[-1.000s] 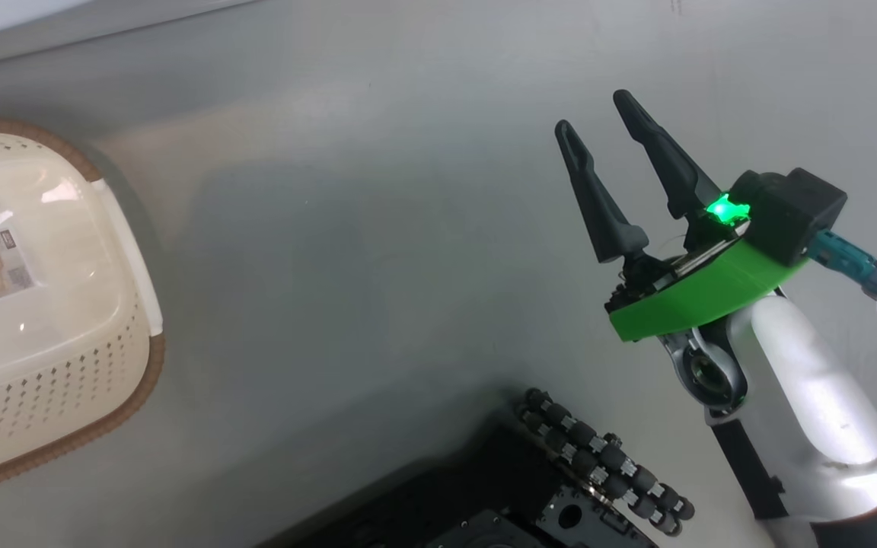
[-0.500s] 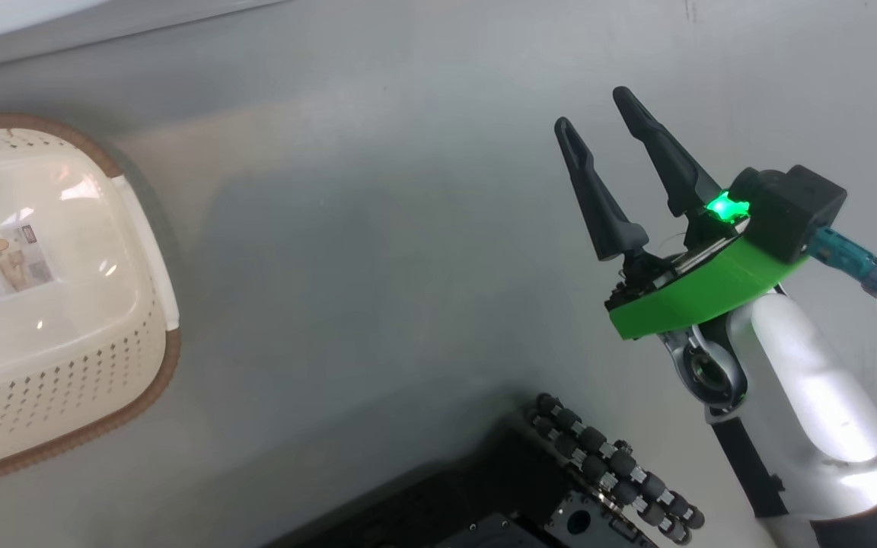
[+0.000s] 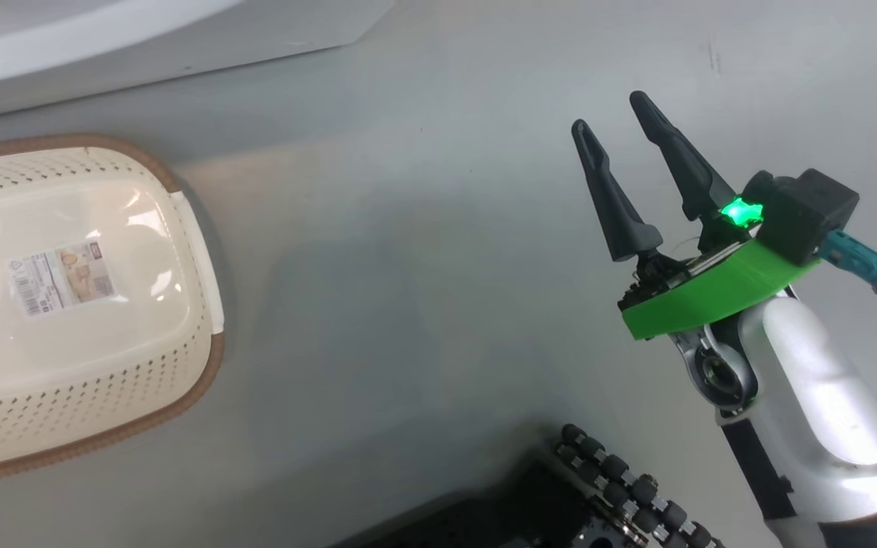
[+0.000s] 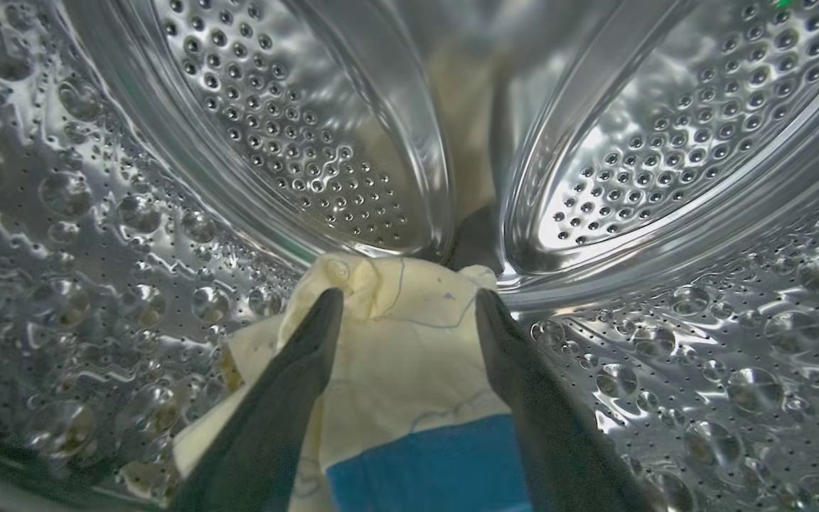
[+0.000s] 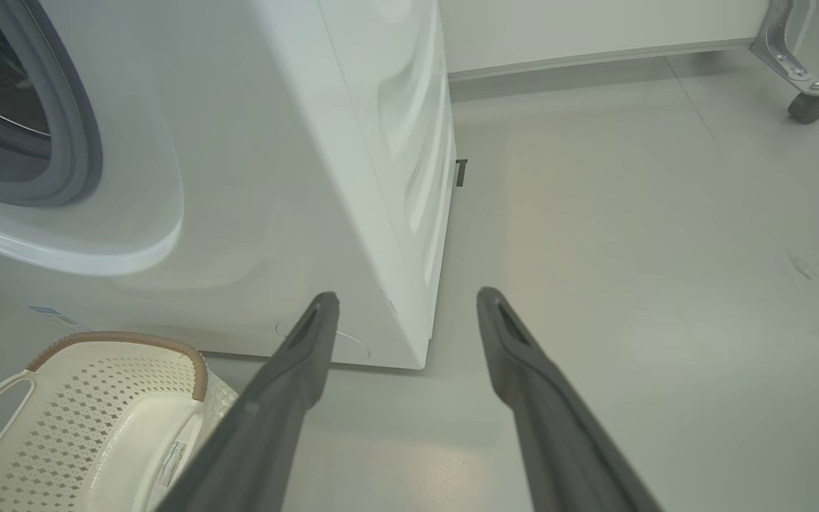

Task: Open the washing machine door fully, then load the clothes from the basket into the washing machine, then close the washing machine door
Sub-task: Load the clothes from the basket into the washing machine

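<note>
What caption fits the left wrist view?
Open left claw facing yellow-and-blue clothes inside the washer's steel drum.

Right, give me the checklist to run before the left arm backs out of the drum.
1. Left gripper open: ok, its fingers stand apart.
2. Clothes inside the drum: ok, the pale yellow and blue fabric lies on the steel wall.
3. Fabric free of the fingers: cannot tell; it lies between them.
4. Basket emptied: ok, a bare bottom with its label.
5. Right gripper open and away from the washing machine: ok, it hangs over the floor.
6. Door swung out of the arm's path: cannot tell.
</note>
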Robot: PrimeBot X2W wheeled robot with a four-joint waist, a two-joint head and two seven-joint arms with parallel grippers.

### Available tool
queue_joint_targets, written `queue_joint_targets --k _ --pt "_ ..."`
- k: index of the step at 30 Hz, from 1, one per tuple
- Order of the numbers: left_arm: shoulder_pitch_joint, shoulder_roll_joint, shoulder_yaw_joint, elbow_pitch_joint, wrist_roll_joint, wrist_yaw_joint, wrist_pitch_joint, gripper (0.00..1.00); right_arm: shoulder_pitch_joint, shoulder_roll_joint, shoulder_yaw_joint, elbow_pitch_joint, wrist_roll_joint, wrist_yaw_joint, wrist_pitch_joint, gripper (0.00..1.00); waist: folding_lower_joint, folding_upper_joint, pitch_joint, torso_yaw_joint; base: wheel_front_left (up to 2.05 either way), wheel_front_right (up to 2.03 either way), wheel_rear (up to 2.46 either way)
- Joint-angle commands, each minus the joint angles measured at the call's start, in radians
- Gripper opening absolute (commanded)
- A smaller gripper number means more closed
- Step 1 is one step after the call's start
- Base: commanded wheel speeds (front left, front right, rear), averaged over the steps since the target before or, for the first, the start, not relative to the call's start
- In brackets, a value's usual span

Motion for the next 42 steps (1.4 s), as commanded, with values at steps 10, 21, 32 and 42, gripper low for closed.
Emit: queue_joint_targets --k 10,21,32,42 --pt "0.163 -0.035 -0.021 -0.010 -0.034 -0.045 0.020 1.00 0.085 -0.036 -0.025 -0.010 -0.013 0.010 -0.006 1.00 0.0000 0.0000 -0.120 0.065 0.00 0.00 0.00" --pt "0.373 -0.096 -0.045 -0.008 -0.060 -0.109 -0.052 1.00 0.123 -0.061 -0.057 0.000 -0.019 0.010 -0.006 1.00 0.0000 0.0000 -0.239 0.129 0.00 0.00 0.00" --pt "0.578 -0.143 -0.063 -0.114 -0.092 -0.147 -0.088 1.00 0.164 -0.083 -0.087 0.006 -0.020 0.010 -0.006 1.00 0.0000 0.0000 -0.327 0.189 0.00 0.00 0.00" --pt "0.905 -0.117 -0.037 -0.441 -0.139 -0.158 -0.091 1.00 0.187 -0.106 -0.112 0.025 -0.017 0.010 -0.006 1.00 0.0000 0.0000 -0.395 0.239 0.00 0.00 0.00"
